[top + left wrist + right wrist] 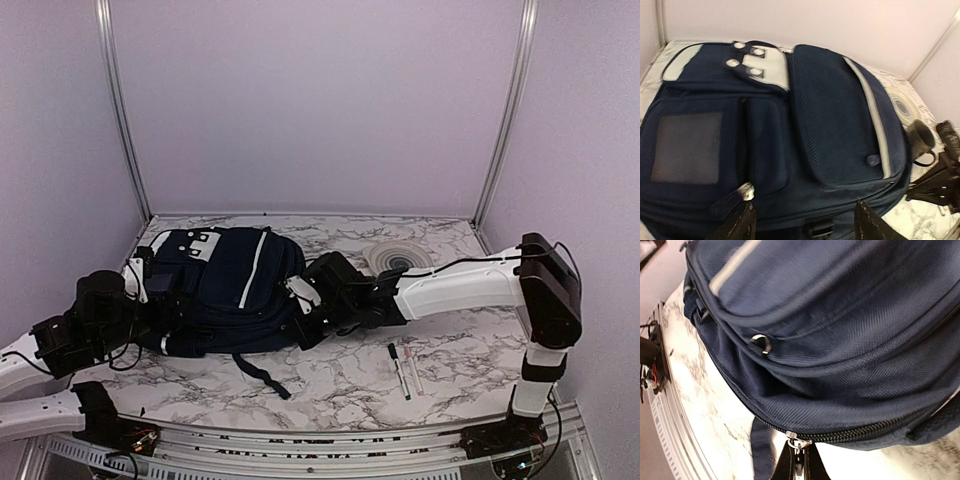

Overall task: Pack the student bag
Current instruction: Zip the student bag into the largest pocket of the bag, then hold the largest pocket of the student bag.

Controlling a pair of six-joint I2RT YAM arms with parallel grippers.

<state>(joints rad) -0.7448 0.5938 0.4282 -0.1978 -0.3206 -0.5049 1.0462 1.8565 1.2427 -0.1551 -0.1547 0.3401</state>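
Pinching zipper pull (796, 442), right hand (799, 454) clamped, seen right wrist only; left hand (805, 214) apart, facing student bag (835, 115).

Left arm (90, 322) low, jaws apart; right arm (460, 286) outstretched leftward, jaws together.

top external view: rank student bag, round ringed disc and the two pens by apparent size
1. student bag
2. round ringed disc
3. dark pen and white pen: these look alike, so they are not ranked against each other.
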